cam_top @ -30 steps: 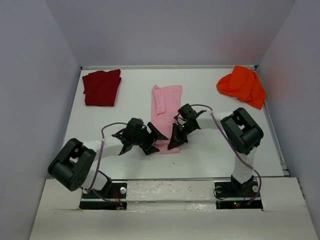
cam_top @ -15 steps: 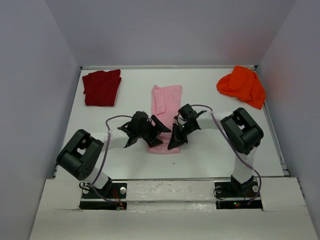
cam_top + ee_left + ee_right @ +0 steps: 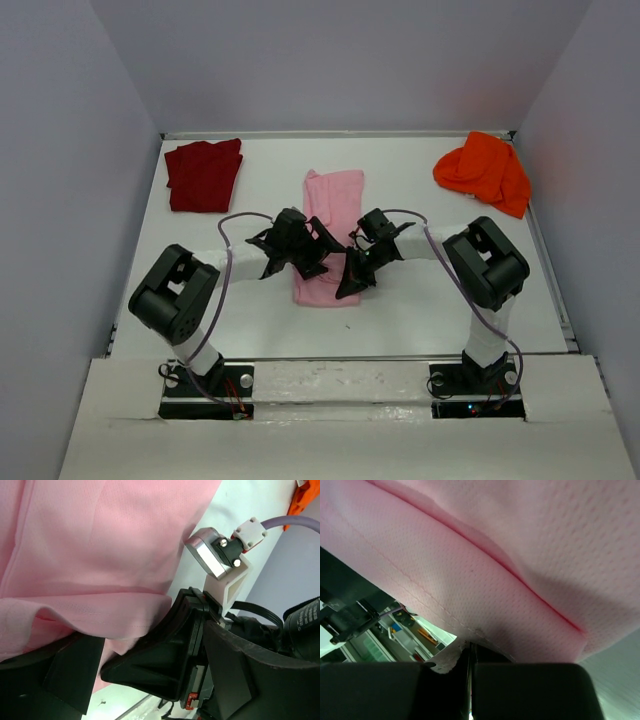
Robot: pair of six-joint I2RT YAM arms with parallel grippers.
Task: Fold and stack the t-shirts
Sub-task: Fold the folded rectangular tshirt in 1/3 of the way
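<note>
Since the pink t-shirt (image 3: pixel 333 205) lies as a narrow folded strip in the middle of the table (image 3: pixel 430 290), its long axis running near to far, the coming fold looks to turn on its near end, and that is where both tools sit. The right gripper (image 3: pixel 352 280) is clamped tight on the strip's near right corner; its wrist view shows a hem of pink cloth pinched between the closed fingers. The left gripper (image 3: pixel 320 255) hangs at the strip's left edge, just across from its partner, jaws spread wide and holding nothing (its own view shows pink cloth close under it, but whether a finger touches the cloth I cannot tell). So the shirt stretches away from both tools toward the far side, and the unheld near left corner is nearest the left arm. I judge that the left jaws need to close on that corner before the near end can be carried over the rest. The dark red t-shirt (image 3: pixel 205 175) lies folded at the far left and the orange t-shirt (image 3: pixel 485 172) sits crumpled at the far right, both well apart from the arms
</note>
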